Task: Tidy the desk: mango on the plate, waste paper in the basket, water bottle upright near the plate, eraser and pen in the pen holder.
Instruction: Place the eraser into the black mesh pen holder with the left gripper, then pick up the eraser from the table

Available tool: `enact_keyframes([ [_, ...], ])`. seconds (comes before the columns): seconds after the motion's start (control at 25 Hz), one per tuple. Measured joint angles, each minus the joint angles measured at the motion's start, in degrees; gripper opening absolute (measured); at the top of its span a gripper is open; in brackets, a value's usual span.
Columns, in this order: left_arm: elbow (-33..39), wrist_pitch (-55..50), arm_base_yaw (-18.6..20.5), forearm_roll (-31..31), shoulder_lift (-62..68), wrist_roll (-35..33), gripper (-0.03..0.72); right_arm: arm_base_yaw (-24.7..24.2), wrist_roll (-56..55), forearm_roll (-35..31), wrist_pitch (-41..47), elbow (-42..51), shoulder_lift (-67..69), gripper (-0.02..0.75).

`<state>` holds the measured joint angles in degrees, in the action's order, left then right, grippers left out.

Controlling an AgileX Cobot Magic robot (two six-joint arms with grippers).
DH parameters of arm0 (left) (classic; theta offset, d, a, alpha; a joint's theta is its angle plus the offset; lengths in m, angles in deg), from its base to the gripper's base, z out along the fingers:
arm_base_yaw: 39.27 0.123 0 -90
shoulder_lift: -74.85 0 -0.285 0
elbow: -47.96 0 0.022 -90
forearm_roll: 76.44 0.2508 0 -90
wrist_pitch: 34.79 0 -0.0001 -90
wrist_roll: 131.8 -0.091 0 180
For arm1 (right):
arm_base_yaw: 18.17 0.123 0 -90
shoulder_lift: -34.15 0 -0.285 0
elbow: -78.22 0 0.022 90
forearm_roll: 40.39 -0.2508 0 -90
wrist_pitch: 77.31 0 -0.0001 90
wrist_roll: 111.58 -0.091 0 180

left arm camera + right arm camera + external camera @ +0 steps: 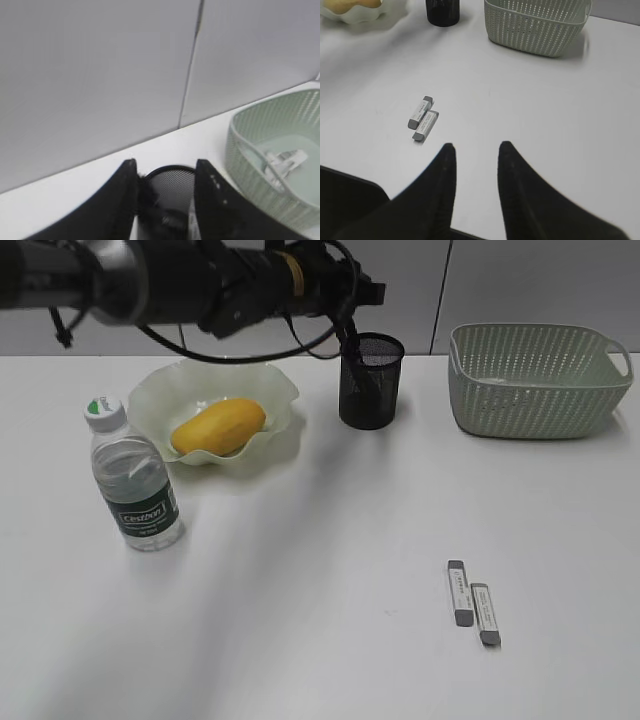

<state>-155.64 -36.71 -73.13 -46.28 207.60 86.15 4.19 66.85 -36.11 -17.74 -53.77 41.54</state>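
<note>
Fingers of the right gripper (475,146) hang apart with nothing in them, near the two small, light, stiff erasers (422,118); grab one across its thin sides.

one mango (218,427), one plate (283,390), one water bottle (133,480), one pen holder (370,381), one basket (535,380), two erasers (472,603), one waste paper (283,163), some black pens.

My left gripper (166,175): black fingers (122,200) parted, holding black pens, at six o'clock, straddling the rim of the pen holder (170,187), black mesh, directly below. Basket (250,165): sage green, at four o'clock, holding crumpled waste paper (282,162). Desk (100,180): white. Wall (100,75): grey panels, at twelve o'clock.
</note>
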Motion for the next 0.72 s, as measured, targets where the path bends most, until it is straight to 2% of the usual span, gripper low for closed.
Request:
enact_keyframes([
  [0.08,-0.24,-12.73,-0.32,0.18,-4.14,-1.53,0.289,0.00,0.00,0.00,0.00,0.00,0.00,0.243],
  [0.2,-0.19,-27.20,-0.17,-0.92,-8.77,-8.51,0.288,0.00,0.00,0.00,0.00,0.00,0.00,0.243],
  [0.36,5.18,-31.41,-0.16,-2.89,-17.78,-13.27,0.274,0.00,0.00,0.00,0.00,0.00,0.00,0.243],
  [0.52,19.28,-28.93,-0.21,-3.13,-33.28,-14.05,0.241,0.00,0.00,0.00,0.00,0.00,0.00,0.243],
  [0.72,42.40,-30.34,-0.21,-3.64,-57.06,-14.13,0.258,0.00,0.00,0.00,0.00,0.00,0.00,0.243],
])
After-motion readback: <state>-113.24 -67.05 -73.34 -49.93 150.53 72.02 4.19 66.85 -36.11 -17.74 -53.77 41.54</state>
